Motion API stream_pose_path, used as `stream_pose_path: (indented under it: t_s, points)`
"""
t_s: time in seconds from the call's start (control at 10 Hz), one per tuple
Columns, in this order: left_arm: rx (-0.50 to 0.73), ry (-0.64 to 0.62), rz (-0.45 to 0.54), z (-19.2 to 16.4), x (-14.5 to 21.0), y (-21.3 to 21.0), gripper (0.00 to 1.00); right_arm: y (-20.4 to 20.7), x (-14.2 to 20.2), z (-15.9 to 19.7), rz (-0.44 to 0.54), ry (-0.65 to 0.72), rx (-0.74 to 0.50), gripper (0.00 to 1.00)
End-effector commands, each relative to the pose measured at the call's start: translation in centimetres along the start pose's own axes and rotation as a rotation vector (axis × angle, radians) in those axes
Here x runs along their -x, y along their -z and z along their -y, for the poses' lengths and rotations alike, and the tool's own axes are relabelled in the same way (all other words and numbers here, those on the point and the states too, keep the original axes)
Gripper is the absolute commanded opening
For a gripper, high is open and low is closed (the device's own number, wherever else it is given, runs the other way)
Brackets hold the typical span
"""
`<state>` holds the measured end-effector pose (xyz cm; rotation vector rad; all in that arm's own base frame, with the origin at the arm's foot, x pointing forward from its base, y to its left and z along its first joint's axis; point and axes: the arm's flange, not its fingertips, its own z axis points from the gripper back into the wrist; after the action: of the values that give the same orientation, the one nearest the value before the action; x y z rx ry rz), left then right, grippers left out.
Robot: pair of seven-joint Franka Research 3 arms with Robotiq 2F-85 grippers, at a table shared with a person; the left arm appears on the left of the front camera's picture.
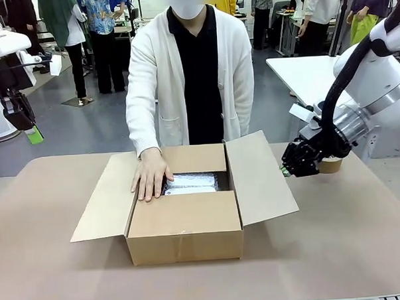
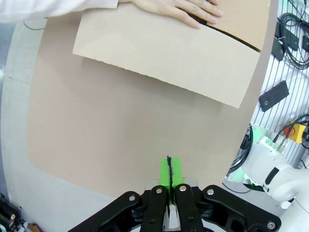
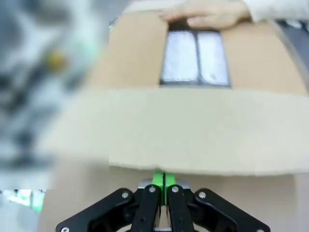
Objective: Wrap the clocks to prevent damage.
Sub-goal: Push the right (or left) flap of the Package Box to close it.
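An open cardboard box (image 1: 184, 234) stands mid-table with its side flaps spread out. Inside lie two pale, silvery wrapped bundles (image 1: 190, 183) (image 3: 195, 58); the clocks themselves are hidden under the wrap. The person's hand (image 1: 150, 179) (image 3: 207, 14) rests flat on the box's left inner edge beside them. My right gripper (image 1: 287, 167) (image 3: 163, 180) is shut and empty, just off the outer edge of the right flap (image 1: 258, 181) (image 3: 193, 128). My left gripper (image 1: 33, 134) (image 2: 170, 176) is shut and empty, raised at the far left, looking down on the left flap (image 2: 169, 53).
A brown tape roll (image 1: 331, 164) sits on the table behind my right gripper. The brown table (image 1: 337, 250) has free room in front of the box and on both sides of it. Other people stand far back in the room.
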<state>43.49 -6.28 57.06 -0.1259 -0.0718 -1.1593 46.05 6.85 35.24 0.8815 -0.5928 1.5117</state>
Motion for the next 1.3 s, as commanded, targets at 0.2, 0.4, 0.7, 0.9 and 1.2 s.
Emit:
stream_pose_path:
  t_s: [0.2,0.4,0.7,0.9,1.2]
  points:
    - [-0.002,-0.002,0.003,-0.1,0.1,-0.2,0.00,2.2,-0.9,0.3,0.291,-0.029,-0.136,0.01]
    - [-0.002,-0.002,0.003,-0.1,0.1,-0.2,0.00,3.7,-2.3,0.2,0.329,-0.078,-0.133,0.01]
    - [-0.002,-0.002,0.003,-0.1,0.1,-0.2,0.00,6.9,-3.1,1.6,0.321,-0.079,-0.145,0.01]
    - [-0.002,-0.002,0.003,-0.1,0.1,-0.2,0.00,8.7,-2.6,2.6,0.323,-0.064,-0.147,0.01]
    - [-0.002,-0.002,0.003,-0.1,0.1,-0.2,0.00,10.0,-2.8,4.4,0.300,-0.068,-0.107,0.01]
